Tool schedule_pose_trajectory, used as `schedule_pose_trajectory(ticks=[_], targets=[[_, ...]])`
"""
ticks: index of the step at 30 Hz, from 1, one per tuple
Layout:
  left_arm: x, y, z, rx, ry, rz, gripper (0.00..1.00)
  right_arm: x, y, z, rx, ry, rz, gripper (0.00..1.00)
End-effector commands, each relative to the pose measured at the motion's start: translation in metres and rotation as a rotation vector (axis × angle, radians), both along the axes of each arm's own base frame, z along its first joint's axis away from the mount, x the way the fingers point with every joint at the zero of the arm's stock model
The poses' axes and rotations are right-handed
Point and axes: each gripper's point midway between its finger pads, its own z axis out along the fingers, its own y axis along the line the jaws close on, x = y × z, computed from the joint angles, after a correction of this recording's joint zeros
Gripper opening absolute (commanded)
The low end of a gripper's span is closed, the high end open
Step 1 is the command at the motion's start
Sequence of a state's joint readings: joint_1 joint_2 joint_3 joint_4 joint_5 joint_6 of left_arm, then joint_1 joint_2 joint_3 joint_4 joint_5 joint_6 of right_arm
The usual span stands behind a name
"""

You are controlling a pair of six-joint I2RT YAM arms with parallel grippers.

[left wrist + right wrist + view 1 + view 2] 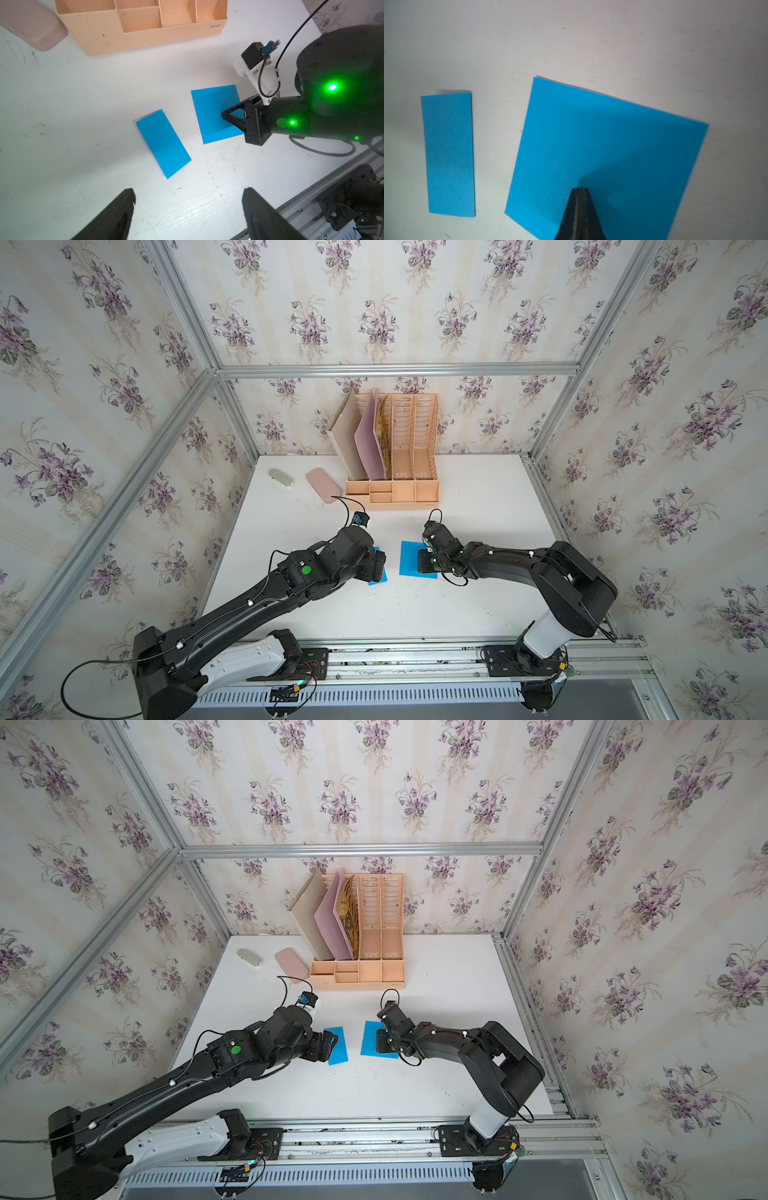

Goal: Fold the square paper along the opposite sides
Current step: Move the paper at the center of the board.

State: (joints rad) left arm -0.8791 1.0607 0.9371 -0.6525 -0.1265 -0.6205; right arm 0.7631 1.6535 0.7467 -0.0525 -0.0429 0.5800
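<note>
Stretching across the whole cell, the white table [478, 497] carries a peach desk organizer [392, 456] at its far edge, against the flowered wall, with folders [370, 439] leaning in its tall slots. Two black arms reach in from the side opposite the organizer.

The left arm [249, 605] ends in the left gripper [188, 192]. In the left wrist view its fingers stand wide apart with nothing between them, over bare table in front of the organizer. The right arm [540, 572] brings the right gripper [580, 190] down with its fingers pressed together, the closed tip resting on the square paper [602, 145] and gripping nothing.

That blue square paper lies flat and unfolded in front of the organizer, well apart from it. Just beside it, and not touching it, lies a folded blue paper [163, 143], a narrow rectangle that is also in front of the organizer.

A pink case [323, 485] sits just beside the organizer's left end. A smaller pale green object [281, 477] lies farther out from the organizer on that same side; I cannot tell what it is.
</note>
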Motion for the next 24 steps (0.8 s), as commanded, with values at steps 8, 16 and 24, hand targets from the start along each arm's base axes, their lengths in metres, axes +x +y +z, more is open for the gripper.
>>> schedule_pose_trajectory(ticks=[8,16,24], targets=[[0.010,-0.021,-0.009,0.002,0.063,-0.003,0.00,-0.025,-0.013,0.036,-0.048,0.057,0.012,0.22],[0.018,-0.060,-0.027,-0.016,0.182,-0.088,0.00,-0.023,-0.026,0.062,-0.065,-0.001,-0.022,0.45],[0.016,-0.101,-0.077,-0.111,0.361,-0.119,0.00,-0.024,-0.038,0.051,-0.045,0.033,-0.060,0.62]])
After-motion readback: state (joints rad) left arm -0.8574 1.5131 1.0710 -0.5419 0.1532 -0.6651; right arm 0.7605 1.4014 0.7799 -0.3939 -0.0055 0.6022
